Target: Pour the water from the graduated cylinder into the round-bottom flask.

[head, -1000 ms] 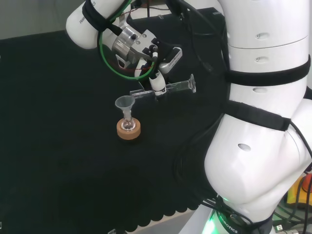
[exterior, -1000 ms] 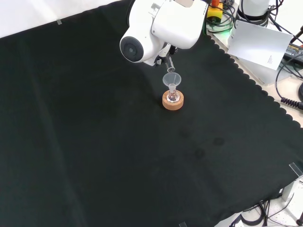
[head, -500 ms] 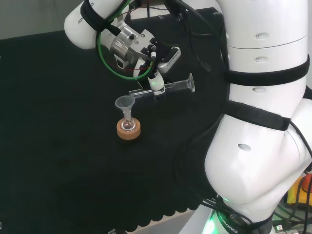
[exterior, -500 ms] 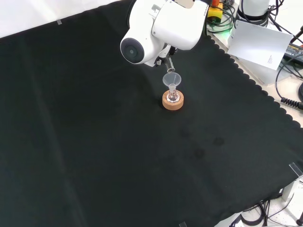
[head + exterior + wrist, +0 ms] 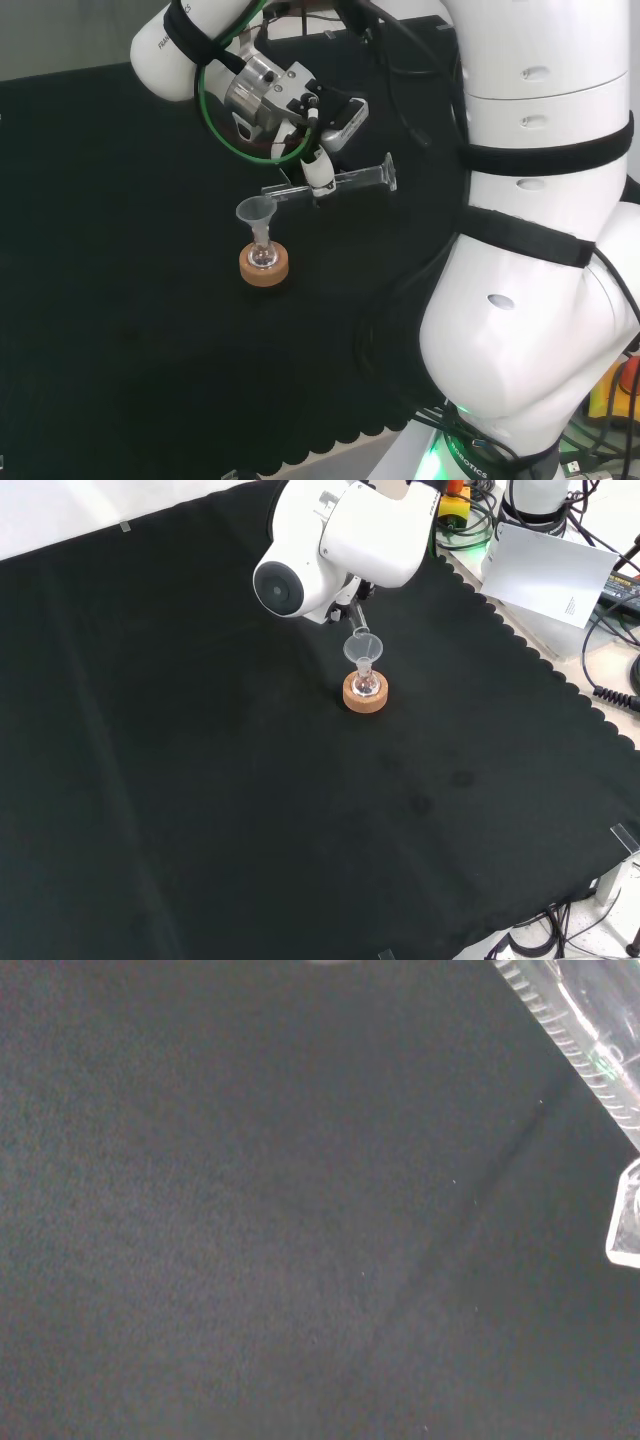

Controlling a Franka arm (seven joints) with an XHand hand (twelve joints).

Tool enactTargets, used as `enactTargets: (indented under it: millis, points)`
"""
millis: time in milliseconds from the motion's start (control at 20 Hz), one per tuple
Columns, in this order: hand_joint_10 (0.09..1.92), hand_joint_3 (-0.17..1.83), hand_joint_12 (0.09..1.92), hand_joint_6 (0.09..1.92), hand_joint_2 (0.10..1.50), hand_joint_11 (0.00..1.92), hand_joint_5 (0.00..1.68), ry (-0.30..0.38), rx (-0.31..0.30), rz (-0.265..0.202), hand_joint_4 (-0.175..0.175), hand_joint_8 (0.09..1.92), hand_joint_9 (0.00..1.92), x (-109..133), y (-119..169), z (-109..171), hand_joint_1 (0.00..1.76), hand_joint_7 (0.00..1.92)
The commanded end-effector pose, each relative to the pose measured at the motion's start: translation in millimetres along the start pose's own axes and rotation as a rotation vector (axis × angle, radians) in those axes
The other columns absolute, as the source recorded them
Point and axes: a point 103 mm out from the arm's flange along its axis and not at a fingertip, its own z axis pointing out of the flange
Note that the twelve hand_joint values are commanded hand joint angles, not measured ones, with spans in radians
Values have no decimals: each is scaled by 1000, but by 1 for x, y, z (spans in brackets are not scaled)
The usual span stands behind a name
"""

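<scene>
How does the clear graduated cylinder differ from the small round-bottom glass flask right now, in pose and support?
The graduated cylinder lies nearly level in the air, gripped by the hand; the round-bottom flask stands upright on a cork ring. The flask carries a funnel; the cylinder carries nothing. Both are clear.

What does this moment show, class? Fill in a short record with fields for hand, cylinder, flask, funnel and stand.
hand: hand curled round the graduated cylinder
cylinder: graduated cylinder held nearly level above the cloth, mouth end toward the funnel
flask: round-bottom flask upright in its stand
funnel: funnel seated in the flask's neck
stand: cork ring on the black cloth
</scene>
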Motion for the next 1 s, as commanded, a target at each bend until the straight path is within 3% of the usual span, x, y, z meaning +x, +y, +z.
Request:
enactTargets:
  millis: [50, 800, 1000]
  points:
    - [87, 5, 716, 1050, 1131, 1294, 959, 32, -68, -18, -115, 267, 1482, -1, 2, 5, 1128, 1321]
    - [87, 5, 715, 1056, 1133, 1294, 955, 183, -287, -124, -115, 265, 1481, -21, 1, 16, 1127, 1321]
    - [87, 5, 715, 1057, 1133, 1295, 954, 234, -383, -151, -114, 264, 1482, -28, 5, 21, 1127, 1321]
